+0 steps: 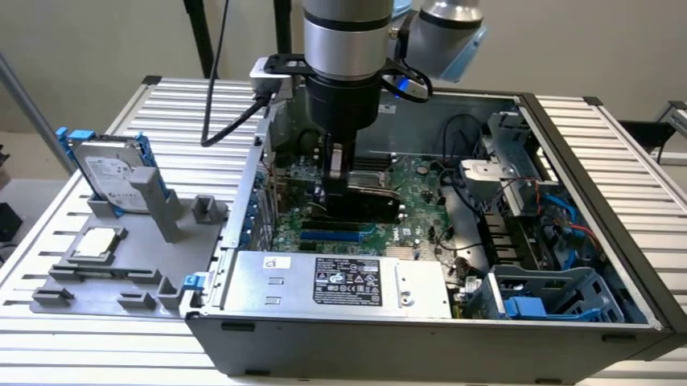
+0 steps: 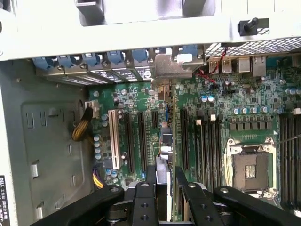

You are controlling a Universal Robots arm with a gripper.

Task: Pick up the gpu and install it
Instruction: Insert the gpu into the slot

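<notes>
My gripper (image 1: 337, 178) reaches down into the open computer case (image 1: 429, 338), over the green motherboard (image 1: 413, 181). It is shut on the gpu (image 1: 363, 207), a black card held on edge just above the board's expansion slots (image 1: 338, 235). In the wrist view the gpu (image 2: 165, 141) shows edge-on between the two black fingers (image 2: 150, 181). It lies along the slots (image 2: 141, 136), and its silver bracket (image 2: 167, 68) is at the case's rear wall. My gripper (image 2: 164, 183) grips the card around its middle. Whether the card's edge sits in a slot is hidden.
A silver power supply (image 1: 333, 281) fills the case's front. A blue drive cage (image 1: 548, 293) and cables (image 1: 516, 209) lie at the exterior view's right. A hard drive (image 1: 108, 173) stands in a grey fixture (image 1: 108, 273) outside the case. The bare CPU socket (image 2: 249, 169) is beside the slots.
</notes>
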